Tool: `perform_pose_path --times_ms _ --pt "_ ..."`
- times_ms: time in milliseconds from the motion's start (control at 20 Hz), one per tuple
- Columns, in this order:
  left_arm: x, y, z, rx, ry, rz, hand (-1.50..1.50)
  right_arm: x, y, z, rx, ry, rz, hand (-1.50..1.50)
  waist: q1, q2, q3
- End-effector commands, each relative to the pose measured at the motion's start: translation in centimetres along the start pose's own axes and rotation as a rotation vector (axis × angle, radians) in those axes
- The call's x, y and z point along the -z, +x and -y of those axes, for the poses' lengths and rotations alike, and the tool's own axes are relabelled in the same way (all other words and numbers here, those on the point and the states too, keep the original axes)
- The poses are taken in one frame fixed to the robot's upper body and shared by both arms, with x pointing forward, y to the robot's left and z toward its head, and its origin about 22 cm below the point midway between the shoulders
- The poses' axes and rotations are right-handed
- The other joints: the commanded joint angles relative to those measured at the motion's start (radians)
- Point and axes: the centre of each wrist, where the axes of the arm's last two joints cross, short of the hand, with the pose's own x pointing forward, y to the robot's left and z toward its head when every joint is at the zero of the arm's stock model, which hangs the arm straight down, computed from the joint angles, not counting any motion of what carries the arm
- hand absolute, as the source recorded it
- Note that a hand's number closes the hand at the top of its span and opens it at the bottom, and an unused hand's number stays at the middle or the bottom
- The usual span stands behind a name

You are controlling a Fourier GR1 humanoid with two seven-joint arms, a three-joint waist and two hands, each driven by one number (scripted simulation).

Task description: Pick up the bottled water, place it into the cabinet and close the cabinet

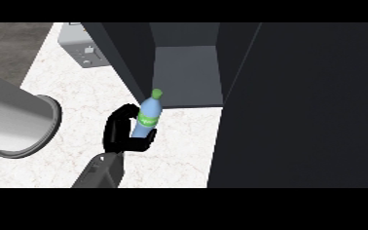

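A pale blue plastic water bottle [146, 118] with a green cap is held upright in the curled fingers of the black hand [119, 131]. It is seen just near of the open dark cabinet [185, 73], above the white marbled surface [79, 87].

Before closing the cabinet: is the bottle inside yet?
No. The bottle, held by the hand, is just outside the open cabinet.

No word, number or brand can be read anywhere in the view. The bottled water [146, 118] wears a green label band around its middle, but whatever is printed on it is too small to make out.
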Motion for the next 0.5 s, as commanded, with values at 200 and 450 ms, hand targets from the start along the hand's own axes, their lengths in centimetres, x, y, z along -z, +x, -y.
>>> perform_pose_path --times_ms 200,450 --pt "3.6 1.7 5.3 -0.102 -0.202 -0.019 1.50 -2.3 1.4 3.5 0.034 -0.030 0.019 -1.50 0.016 -0.004 0.002" --pt "4.4 2.6 8.0 -0.131 -0.201 -0.052 1.50 -1.3 0.2 5.6 0.051 -0.058 0.032 -1.50 0.003 -0.002 0.001"
